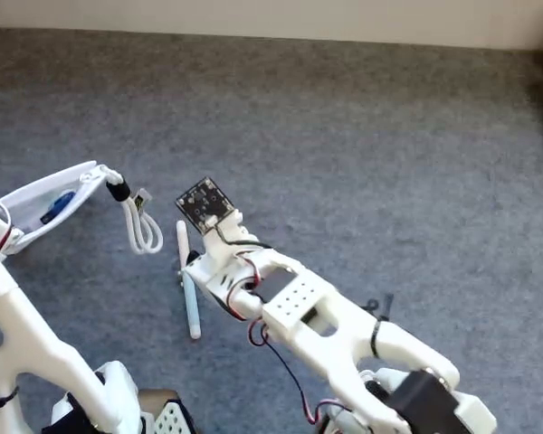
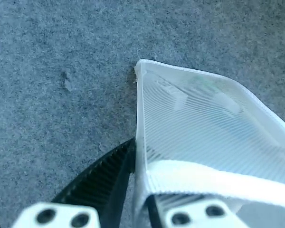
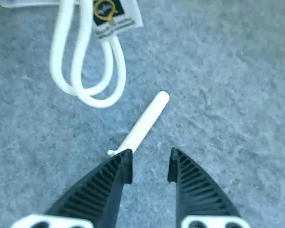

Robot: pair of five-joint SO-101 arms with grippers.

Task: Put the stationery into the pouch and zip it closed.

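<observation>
The white mesh pouch (image 1: 50, 194) lies on the carpet at the left with a blue item (image 1: 56, 206) inside. My left gripper (image 2: 141, 159) is shut on the pouch (image 2: 199, 123), pinching its edge. A white cord loop (image 1: 143, 231) with a tag hangs off the pouch's right end. Just right of the loop lies a white pen (image 1: 183, 246). My right gripper (image 3: 149, 164) stands open low over the pen (image 3: 145, 119), with one fingertip (image 3: 123, 161) at the pen's middle. In the high view the right gripper (image 1: 190, 271) covers the pen's middle.
Grey carpet (image 1: 389, 136) covers the whole floor, with wide bare room to the right and back. The cord loop (image 3: 83, 71) and its tag (image 3: 115, 16) lie just beyond the pen. The right arm's body (image 1: 344, 334) stretches to the lower right.
</observation>
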